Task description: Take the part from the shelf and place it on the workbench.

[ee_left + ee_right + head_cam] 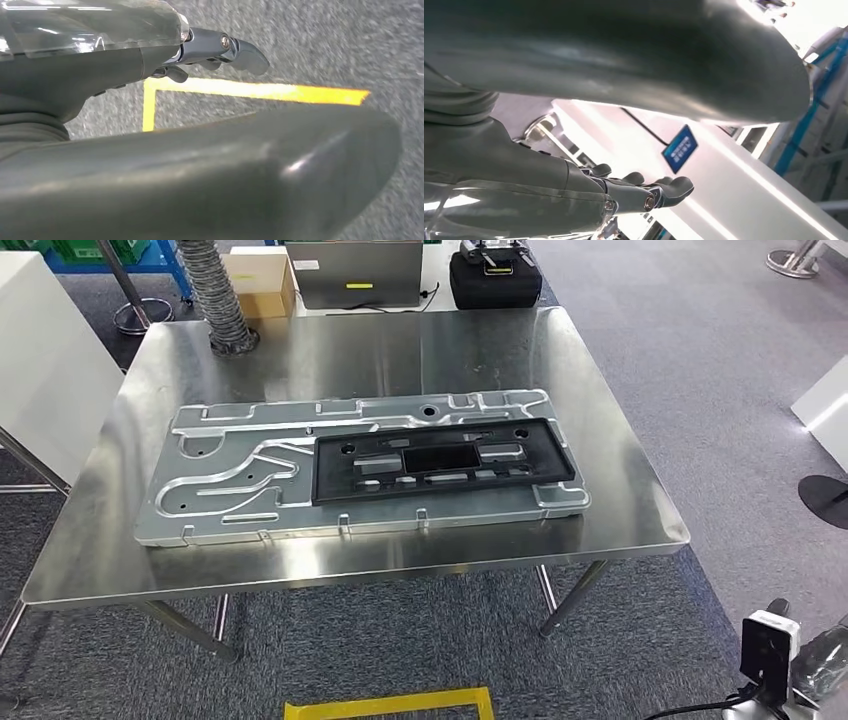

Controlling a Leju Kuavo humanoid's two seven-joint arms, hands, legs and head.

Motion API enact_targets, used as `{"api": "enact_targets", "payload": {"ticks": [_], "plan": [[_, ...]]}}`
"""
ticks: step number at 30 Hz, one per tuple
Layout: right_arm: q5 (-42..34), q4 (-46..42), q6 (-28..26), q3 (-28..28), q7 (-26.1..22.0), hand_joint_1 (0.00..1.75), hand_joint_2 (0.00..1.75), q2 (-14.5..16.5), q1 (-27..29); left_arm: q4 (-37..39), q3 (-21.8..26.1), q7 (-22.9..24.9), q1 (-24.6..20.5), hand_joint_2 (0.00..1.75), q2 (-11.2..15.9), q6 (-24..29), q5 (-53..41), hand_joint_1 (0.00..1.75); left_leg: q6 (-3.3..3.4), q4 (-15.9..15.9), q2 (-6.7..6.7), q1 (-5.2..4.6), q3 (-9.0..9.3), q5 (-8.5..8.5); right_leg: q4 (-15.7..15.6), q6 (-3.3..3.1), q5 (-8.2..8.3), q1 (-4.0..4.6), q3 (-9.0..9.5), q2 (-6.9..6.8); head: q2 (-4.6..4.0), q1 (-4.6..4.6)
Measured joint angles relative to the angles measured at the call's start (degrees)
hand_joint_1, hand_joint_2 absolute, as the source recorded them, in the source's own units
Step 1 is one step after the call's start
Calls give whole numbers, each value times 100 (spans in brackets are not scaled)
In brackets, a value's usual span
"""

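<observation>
On the steel desk [610, 470] in front of you lies the part [443, 461], a black rectangular frame with cut-outs, resting flat on the right half of a large silver stamped panel [230, 480] that spans most of the desk top. A ribbed grey hose comes down onto the desk's back left corner, and behind the desk you see a cardboard box [262, 282], a grey laptop [355, 270] and a black case [495, 280]. Yellow tape [390, 705] marks the grey carpet near your feet. Your left robot hand [220, 50] hangs over the carpet and tape, fingers loosely extended and apart, holding nothing. Your right robot hand [644, 190] is likewise free of any load, fingers slightly curled but apart, with a white surface and a small blue label [680, 148] beyond it.
</observation>
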Motion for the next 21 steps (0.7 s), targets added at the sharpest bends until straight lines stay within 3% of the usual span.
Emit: {"api": "enact_targets", "payload": {"ticks": [1, 2, 4, 6, 7, 8, 10, 11, 12, 14, 15, 16, 17, 18, 19, 21], "plan": [[39, 77, 3, -21, 1, 0, 0, 36, 23, 0, 0, -5, 1, 0, -1, -14, 0, 0, -7, 5, 2, -1, -77, 53, 196, 12, -41, -7, 13, 0, 0, 0], [75, 150, 3, -39, 1, 0, 0, 78, 48, 0, 0, -10, 3, 0, -4, -27, 0, 0, -18, 11, 1, -1, -148, 103, 185, 15, 38, -14, 126, 0, 0, 0], [121, 293, -3, -68, 1, 0, 0, 157, 80, 0, 0, -12, 5, 0, -16, -44, -1, 0, -54, 25, 0, -1, -266, 197, -450, -7, 319, -26, 665, 3, 0, 0], [176, 453, -9, -109, 1, 0, 0, 208, 73, 0, 2, -18, 0, 0, -32, -52, -2, 0, -113, 34, -2, -11, -327, 278, -1299, -66, 373, -2, 1250, 13, 0, -1], [215, 544, -12, -144, 0, 0, 0, 227, 71, 0, 2, -23, -3, 0, -38, -54, -2, 0, -148, 31, -3, -11, -333, 319, -1549, -103, 342, 18, 1404, 20, 0, -1], [265, 647, -14, -191, -1, 0, 0, 243, 70, 0, 3, -27, -2, 0, -43, -56, -2, 0, -185, 20, -3, -9, -337, 362, -1648, -144, 325, 42, 1445, 24, 0, -1], [354, 850, -15, -287, -3, 0, 0, 275, 73, 0, 2, -27, 16, 0, -46, -55, -2, 0, -259, 22, -6, 5, -361, 390, -1672, -242, 417, 46, 1377, 11, 0, -1], [382, 939, -15, -327, -3, 0, 0, 288, 70, 0, 2, -26, 27, 0, -48, -52, -2, 0, -285, 103, -10, 10, -403, 271, -1680, -298, 480, 40, 1324, -1, 0, -1], [392, 1016, -15, -358, -3, 0, 0, 304, 72, 0, 2, -24, 37, 0, -49, -50, -2, 0, -305, 284, -14, 13, -469, 46, -1693, -345, 551, 32, 1256, -13, 0, -1], [424, 1207, -15, -412, -3, 0, 0, 326, 76, 0, 2, -8, 42, 0, -56, -40, -1, 0, -328, 961, -15, 23, -644, -575, -1684, -400, 686, 47, 1085, -26, 0, 0], [471, 1338, -15, -441, -3, 0, 0, 334, 79, 0, 2, 6, 45, 0, -59, -31, -1, 0, -340, 1333, -14, 24, -705, -781, -1672, -406, 753, 60, 989, -30, 0, 0], [542, 1499, -15, -474, -3, 0, 0, 340, 78, 0, 2, 22, 48, 0, -61, -17, 0, 0, -347, 1605, -14, 25, -708, -845, -1655, -407, 819, 72, 890, -32, 0, 0], [628, 1674, -15, -508, -3, 0, 0, 346, 75, 0, 2, 34, 53, 0, -61, -1, 0, 0, -345, 1703, -14, 25, -629, -773, -1631, -404, 879, 81, 789, -35, 0, -1], [718, 1862, -16, -544, -3, 0, 0, 353, 70, 0, 2, 43, 57, 0, -61, 11, 0, 0, -333, 1584, -14, 24, -447, -611, -1602, -395, 932, 89, 694, -35, 0, -1], [801, 2047, -17, -583, -2, 0, 0, 359, 62, 0, 2, 49, 58, 0, -61, 20, 0, 0, -308, 1264, -15, 20, -163, -457, -1566, -383, 980, 94, 603, -36, 0, -1], [943, 2412, -19, -655, -2, 0, 0, 370, 33, 0, 3, 53, 47, 0, -61, 25, 0, 0, -246, 393, -13, -2, 460, -429, -1493, -344, 1065, 112, 468, -37, 0, -1]]}}
